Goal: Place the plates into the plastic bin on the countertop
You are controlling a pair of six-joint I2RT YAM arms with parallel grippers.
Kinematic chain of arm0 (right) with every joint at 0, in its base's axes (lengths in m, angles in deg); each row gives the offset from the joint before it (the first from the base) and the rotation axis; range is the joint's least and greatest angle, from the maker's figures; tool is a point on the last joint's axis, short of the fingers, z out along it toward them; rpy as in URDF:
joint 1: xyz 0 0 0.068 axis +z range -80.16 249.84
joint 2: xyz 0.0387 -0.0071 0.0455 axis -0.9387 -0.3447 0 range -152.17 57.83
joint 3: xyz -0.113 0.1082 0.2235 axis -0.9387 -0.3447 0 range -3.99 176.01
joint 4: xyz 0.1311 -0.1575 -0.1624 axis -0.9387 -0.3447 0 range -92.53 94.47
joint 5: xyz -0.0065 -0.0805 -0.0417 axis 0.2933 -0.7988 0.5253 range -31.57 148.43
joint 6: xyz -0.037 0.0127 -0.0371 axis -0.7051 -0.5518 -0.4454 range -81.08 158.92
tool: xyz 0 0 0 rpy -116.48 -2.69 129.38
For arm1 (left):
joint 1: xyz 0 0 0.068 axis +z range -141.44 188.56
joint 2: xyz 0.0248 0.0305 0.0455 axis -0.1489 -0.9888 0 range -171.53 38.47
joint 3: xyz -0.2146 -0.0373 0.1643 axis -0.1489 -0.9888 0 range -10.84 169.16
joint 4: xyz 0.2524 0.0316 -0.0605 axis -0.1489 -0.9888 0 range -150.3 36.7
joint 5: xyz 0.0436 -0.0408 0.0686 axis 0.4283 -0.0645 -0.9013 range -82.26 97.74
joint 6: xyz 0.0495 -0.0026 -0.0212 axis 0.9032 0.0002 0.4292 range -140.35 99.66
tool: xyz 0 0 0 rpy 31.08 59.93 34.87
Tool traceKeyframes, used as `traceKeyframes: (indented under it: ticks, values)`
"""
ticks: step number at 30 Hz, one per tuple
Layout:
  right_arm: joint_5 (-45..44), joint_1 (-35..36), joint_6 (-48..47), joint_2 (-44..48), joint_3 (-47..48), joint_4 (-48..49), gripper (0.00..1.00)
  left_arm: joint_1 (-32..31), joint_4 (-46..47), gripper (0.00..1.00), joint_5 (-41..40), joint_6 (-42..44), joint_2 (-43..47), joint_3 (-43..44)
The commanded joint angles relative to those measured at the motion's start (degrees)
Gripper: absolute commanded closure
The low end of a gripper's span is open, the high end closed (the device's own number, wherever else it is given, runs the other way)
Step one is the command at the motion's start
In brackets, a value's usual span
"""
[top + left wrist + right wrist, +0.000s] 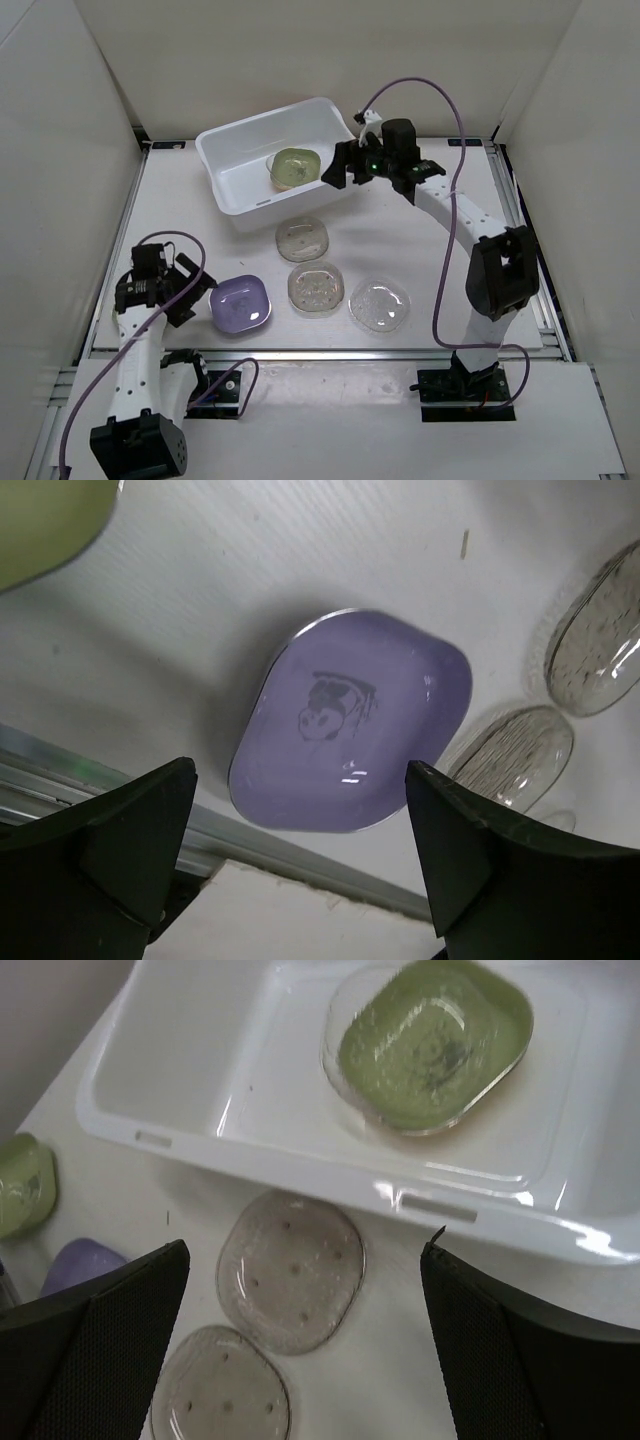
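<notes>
The white plastic bin (215,150) stands at the back of the countertop (420,240) with a green plate (294,168) in it. Three clear plates (302,238), (316,287), (379,303) and a purple plate (240,303) lie in front of the bin. My left gripper (190,290) is open and empty, just left of the purple plate (350,720). My right gripper (340,168) is open and empty over the bin's front right rim (300,1160). Below it lie the nearest clear plate (290,1270) and the green plate (430,1045).
A second green dish (20,1185) lies at the far left near the left arm; it also shows in the left wrist view (40,520). It is hidden in the top view. White walls close three sides. A metal rail (60,765) runs along the front edge.
</notes>
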Motion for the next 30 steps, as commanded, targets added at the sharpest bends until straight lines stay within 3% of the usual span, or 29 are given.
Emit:
traceKeyframes:
  ticks: [1, 5, 14, 18, 25, 28, 30]
  values:
    - [1.0, -0.2, -0.7, 4.5, -4.4, 1.1, 0.01, -0.3, 0.0, 0.05, 6.1, 2.3, 1.6, -2.3]
    - [-1.2, -0.2, -1.7, 6.8, -7.2, 0.8, 0.01, -0.1, 0.8, 0.07, 5.7, 3.1, -0.8, -4.7]
    - [-2.2, 0.0, -1.4, 7.0, -7.3, 0.1, 0.01, -0.3, -0.6, 0.24, -0.2, -3.4, -7.7, -4.6]
    - [-2.7, -0.2, -1.1, 6.7, -7.2, 0.8, 0.01, -1.3, 0.8, 0.24, -1.7, -7.6, -9.0, -4.0]
    - [-3.7, -1.3, -1.3, 6.1, -5.5, 0.9, 0.01, -14.5, 6.3, 0.24, -5.9, -13.4, -19.6, -3.1]
    - [-3.6, -2.3, -1.0, 6.3, -5.3, 0.8, 0.01, -18.3, 5.5, 0.37, -10.4, -14.3, -25.1, 0.3]
    - [-3.7, -2.7, -1.0, 6.5, -5.3, 0.4, 0.01, -20.0, 5.8, 0.55, -12.0, -14.8, -26.5, 1.9]
